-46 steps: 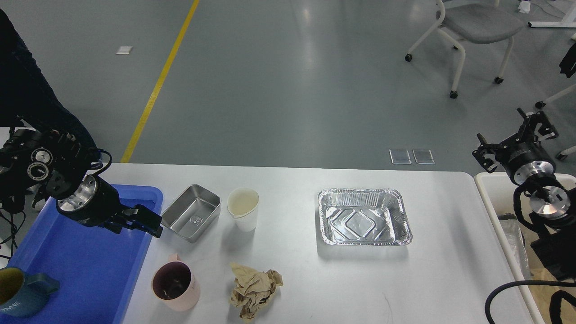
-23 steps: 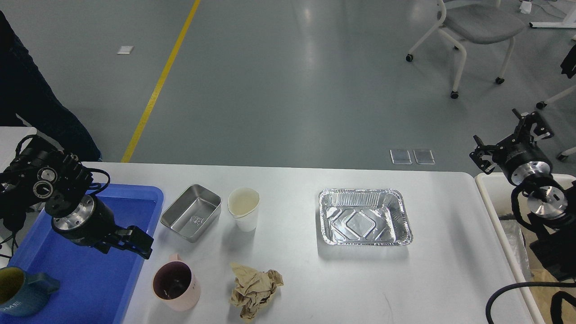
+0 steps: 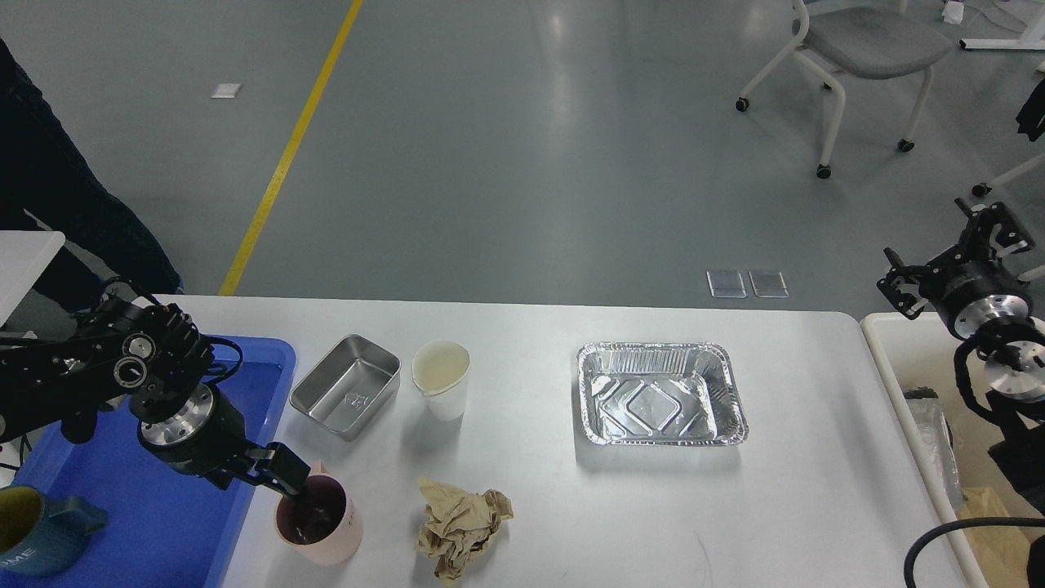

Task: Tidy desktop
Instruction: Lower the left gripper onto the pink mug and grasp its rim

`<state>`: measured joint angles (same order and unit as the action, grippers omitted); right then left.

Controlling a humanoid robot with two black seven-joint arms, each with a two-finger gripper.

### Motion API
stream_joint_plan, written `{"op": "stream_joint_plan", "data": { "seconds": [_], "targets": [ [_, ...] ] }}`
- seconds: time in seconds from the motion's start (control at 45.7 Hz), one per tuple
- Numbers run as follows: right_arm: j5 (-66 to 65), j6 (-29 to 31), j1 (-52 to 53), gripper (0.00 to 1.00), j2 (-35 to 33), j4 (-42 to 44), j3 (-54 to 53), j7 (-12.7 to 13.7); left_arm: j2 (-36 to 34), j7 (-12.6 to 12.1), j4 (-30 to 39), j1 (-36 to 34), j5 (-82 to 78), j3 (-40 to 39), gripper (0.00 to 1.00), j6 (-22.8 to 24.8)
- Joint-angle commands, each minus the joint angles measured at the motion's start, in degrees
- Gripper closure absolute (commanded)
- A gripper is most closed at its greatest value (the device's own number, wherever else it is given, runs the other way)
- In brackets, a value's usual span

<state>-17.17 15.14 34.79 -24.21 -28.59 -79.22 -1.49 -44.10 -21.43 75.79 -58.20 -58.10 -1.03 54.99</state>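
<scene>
The white desktop (image 3: 800, 490) holds a pink mug (image 3: 326, 527) at the front left. Beside it lies a crumpled brown paper (image 3: 461, 527). Further back stand a white paper cup (image 3: 442, 377), a small steel tin (image 3: 347, 396) and an empty foil tray (image 3: 660, 404). My left gripper (image 3: 287, 482) hangs at the pink mug's left rim, its tips over the dark inside. Its fingers read as one dark mass. My right gripper (image 3: 947, 249) is raised off the table's right end, fingers spread and empty.
A blue tray (image 3: 180, 523) lies at the left edge with a blue mug (image 3: 41, 531) in its near corner. A cream-white bin (image 3: 886, 359) stands off the right end, holding plastic. A wheeled chair (image 3: 857, 49) stands far back on the floor.
My left gripper has moved from beside the steel tin, over the blue tray's edge, toward me and right to the pink mug's rim. My right gripper has shifted slightly right.
</scene>
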Motion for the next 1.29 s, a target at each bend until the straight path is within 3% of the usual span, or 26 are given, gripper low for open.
{"op": "stream_joint_plan", "data": {
  "seconds": [0.0, 0.569, 0.941, 1.269],
  "targets": [
    [0.0, 0.1, -0.2, 0.00, -0.2, -0.1, -0.1, 0.0, 1.8, 0.0, -0.1, -0.6, 0.1, 2.4, 0.00, 0.0],
    [0.0, 0.2, -0.4, 0.00, -0.8, -0.3, -0.1, 0.0, 2.2, -2.9, -1.0, 0.4, 0.1, 2.5, 0.00, 0.0],
    [0.0, 0.7, -0.4, 0.00, -0.9, -0.3, -0.1, 0.0, 5.2, -2.9, -6.4, 0.0, 0.5, 2.4, 0.00, 0.0],
    [0.0, 0.8, -0.2, 0.00, -1.0, -0.3, -0.1, 0.0, 6.8, -3.5, -7.3, 0.2, 0.8, 2.5, 0.00, 0.0]
  ]
}}
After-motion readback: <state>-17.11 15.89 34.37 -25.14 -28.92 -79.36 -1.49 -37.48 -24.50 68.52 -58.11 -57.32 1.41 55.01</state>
